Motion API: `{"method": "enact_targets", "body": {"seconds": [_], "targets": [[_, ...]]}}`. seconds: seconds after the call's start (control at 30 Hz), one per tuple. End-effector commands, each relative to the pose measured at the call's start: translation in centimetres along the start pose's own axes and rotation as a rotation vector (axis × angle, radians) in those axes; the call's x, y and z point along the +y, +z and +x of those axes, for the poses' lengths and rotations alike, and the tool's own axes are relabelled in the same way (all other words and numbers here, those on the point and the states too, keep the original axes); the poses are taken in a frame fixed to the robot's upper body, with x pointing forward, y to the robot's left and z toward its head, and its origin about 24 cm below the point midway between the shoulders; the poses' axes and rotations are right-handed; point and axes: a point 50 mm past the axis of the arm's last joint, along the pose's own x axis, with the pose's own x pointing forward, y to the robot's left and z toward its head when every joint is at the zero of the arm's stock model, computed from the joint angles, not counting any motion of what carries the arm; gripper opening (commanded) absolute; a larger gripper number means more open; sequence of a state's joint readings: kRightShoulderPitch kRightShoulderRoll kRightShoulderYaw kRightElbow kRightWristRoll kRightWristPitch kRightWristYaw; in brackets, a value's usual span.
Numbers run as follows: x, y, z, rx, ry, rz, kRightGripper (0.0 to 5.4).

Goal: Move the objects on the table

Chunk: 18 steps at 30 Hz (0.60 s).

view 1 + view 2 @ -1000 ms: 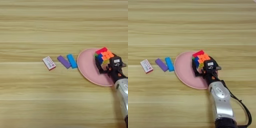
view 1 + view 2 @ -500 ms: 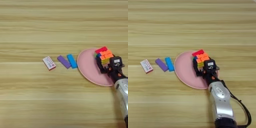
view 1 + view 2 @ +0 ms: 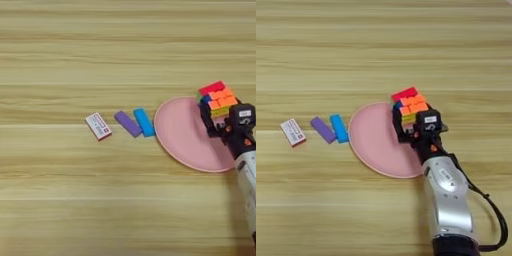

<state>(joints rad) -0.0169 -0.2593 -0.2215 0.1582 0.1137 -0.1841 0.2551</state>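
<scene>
The puzzle cube [image 3: 409, 109] is clasped between the right gripper's [image 3: 406, 122] black fingers [image 3: 398, 126], above the pink plate's [image 3: 373, 142] far rim.

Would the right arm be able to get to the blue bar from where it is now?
Probably not directly: the right gripper is shut on the puzzle cube, and the pink plate lies between it and the blue bar.

Table [image 3: 60, 200]: light wood, horizontal grain stripes. Plate [image 3: 373, 142]: plain pink. Cube [image 3: 408, 105] — mostly orange top face with a red strip, blue, green and yellow tiles on the sides. Left of the plate: blue bar [image 3: 144, 122], purple bar [image 3: 128, 124], then a white box [image 3: 98, 126] with red edge. Gripper [image 3: 415, 131] — black; forearm [image 3: 448, 195] silver.
</scene>
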Motion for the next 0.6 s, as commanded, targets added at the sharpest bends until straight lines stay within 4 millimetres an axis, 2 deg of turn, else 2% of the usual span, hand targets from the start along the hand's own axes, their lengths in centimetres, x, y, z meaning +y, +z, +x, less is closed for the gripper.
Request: {"method": "enact_targets", "body": {"seconds": [0.03, 0.17, 0.33, 0.47, 0.6], "targets": [[-3.5, 3.3, 0.4, -0.111, -0.123, -0.051, 3.59], [-6.0, 3.0, -0.6, -0.071, -0.228, -0.075, 3.59], [-8.0, 2.0, -1.6, -0.007, -0.327, -0.082, 3.59], [-8.5, 0.7, -1.7, 0.051, -0.357, -0.071, 3.59], [-8.0, -0.7, -1.4, 0.105, -0.336, -0.062, 3.59]]}}
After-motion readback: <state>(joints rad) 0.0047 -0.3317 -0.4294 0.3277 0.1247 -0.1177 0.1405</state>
